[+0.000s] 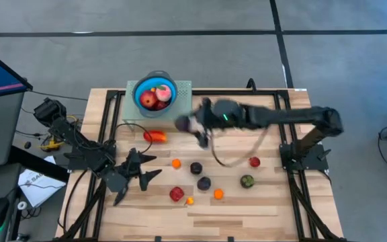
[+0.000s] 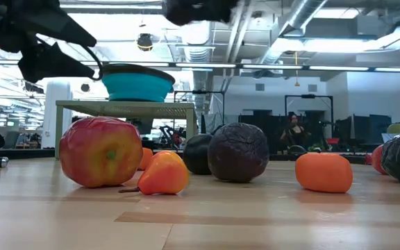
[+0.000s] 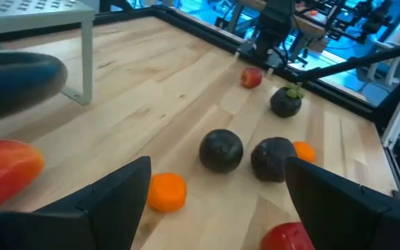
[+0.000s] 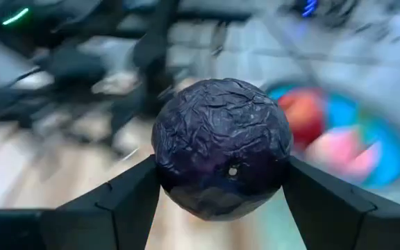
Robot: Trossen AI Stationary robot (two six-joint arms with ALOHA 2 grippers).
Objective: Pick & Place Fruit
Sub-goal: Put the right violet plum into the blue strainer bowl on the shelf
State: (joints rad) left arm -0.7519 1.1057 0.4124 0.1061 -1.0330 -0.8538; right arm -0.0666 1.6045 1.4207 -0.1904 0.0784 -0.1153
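Your right gripper point(image 4: 221, 191) is clamped on a dark purple fruit point(image 4: 222, 147), up in the air near the blue bowl point(image 1: 156, 95). Left gripper point(image 3: 217, 201) sits wide open over the table point(image 1: 267, 202), w/ other fruit scattered ahead.

The wooden counter point(image 1: 267, 205) fills the lower middle of the high view, framed by black rails. A small pale stand point(image 1: 130, 111) sits on it at upper left. Loose fruit lies across the boards: a long red-orange piece point(image 1: 155, 136) near the stand, an orange ball point(image 1: 176, 163), two dark purple balls point(image 1: 196, 168) point(image 1: 204, 183), a red apple point(image 1: 176, 194), a red ball point(image 1: 254, 161) and a green one point(image 1: 246, 181) toward the right.
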